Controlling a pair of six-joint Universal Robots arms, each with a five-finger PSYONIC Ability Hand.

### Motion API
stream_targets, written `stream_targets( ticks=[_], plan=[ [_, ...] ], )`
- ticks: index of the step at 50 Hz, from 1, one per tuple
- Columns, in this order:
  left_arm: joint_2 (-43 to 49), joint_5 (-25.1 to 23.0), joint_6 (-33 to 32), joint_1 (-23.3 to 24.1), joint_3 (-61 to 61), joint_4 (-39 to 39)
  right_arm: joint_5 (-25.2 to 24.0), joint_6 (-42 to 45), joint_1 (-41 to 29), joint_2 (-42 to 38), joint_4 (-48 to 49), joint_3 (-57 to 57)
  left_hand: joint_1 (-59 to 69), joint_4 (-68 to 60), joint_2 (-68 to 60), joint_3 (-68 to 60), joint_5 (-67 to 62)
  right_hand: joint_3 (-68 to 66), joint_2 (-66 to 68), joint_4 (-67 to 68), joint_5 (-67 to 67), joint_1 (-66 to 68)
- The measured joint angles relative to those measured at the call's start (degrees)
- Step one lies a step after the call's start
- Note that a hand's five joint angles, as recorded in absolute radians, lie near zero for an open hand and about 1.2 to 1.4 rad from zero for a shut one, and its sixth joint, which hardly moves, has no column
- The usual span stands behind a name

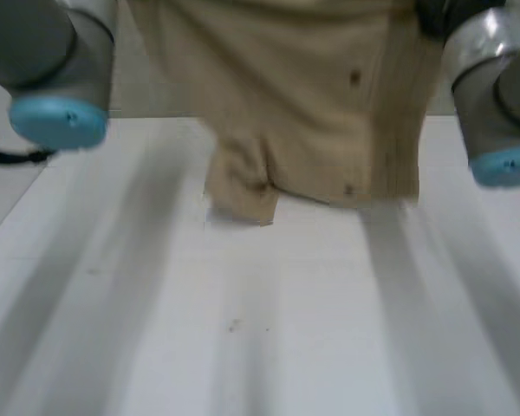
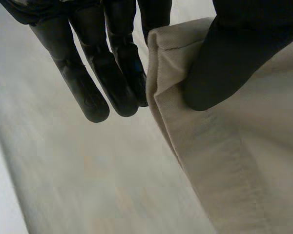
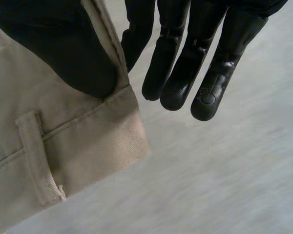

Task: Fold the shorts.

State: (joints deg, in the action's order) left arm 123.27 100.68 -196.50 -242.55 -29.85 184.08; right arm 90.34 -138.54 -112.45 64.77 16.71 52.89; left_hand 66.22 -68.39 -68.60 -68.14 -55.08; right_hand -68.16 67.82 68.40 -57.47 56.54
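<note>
left robot hand (image 2: 234, 58) pinches shorts (image 2: 244, 165) edge | right robot hand (image 3: 63, 53) pinches corner | shorts maybe brushing table (image 1: 269, 338)

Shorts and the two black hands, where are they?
shorts (image 1: 312, 104), head view, middle of the hanging tan cloth.
left hand (image 2: 219, 63), left wrist view, thumb pressing the shorts' edge.
right hand (image 3: 73, 53), right wrist view, thumb on the waistband.

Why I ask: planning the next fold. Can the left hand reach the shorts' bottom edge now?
Probably not: the left hand is pinching the shorts at an upper corner, holding them up.
</note>
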Motion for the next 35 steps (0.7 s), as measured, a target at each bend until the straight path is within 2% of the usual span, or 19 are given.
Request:
stream_targets(
  ticks=[5, 10, 16, 22, 27, 30, 35],
  plan=[
    [-8.0, -0.1, 2.1, -0.8, -5.0, 10.9, 0.5, -0.3, -0.2, 3.3, 10.3, 0.1, 0.0, 0.0, -0.1, -0.1, 0.0, 0.0, 0.0, 0.0, 0.0, 0.0],
    [-11.5, -0.6, 3.9, -2.6, -12.8, 13.5, 0.4, -0.5, -0.5, 4.0, 10.1, 3.2, 0.0, -0.2, -0.1, -0.1, 0.0, 0.0, 0.0, 0.0, 0.0, 0.0],
    [-12.0, -2.3, 4.8, -4.3, -26.6, 12.7, -1.1, -1.4, -1.3, 3.0, 5.6, 10.8, 0.0, -0.2, -0.1, -0.2, 0.0, 0.0, 0.0, 0.1, 0.0, 0.0],
    [-9.4, -4.5, 4.5, -4.6, -42.0, 12.1, -3.6, -1.7, -2.5, -1.9, 1.0, 18.8, 0.0, -0.2, -0.2, -0.2, 0.0, 0.0, 0.0, 0.1, -0.1, 0.0],
    [-6.4, -5.0, 4.2, -4.2, -49.4, 11.5, -4.1, -1.5, -3.1, -5.7, -2.3, 22.1, 0.0, -0.2, -0.2, -0.2, 0.0, 0.0, 0.0, 0.1, 0.0, 0.0],
    [-4.2, -5.1, 4.0, -3.8, -54.7, 9.2, -4.1, -1.3, -3.4, -8.6, -6.9, 24.2, 0.0, -0.2, -0.2, -0.2, 0.0, 0.0, 0.0, 0.1, -0.1, 0.0],
    [-4.4, -5.0, 4.0, -3.5, -58.6, 3.2, -3.9, -1.2, -3.1, -8.7, -14.5, 25.6, 0.0, -0.2, -0.2, -0.2, 0.0, 0.0, 0.0, 0.1, -0.1, 0.0]
  ],
)
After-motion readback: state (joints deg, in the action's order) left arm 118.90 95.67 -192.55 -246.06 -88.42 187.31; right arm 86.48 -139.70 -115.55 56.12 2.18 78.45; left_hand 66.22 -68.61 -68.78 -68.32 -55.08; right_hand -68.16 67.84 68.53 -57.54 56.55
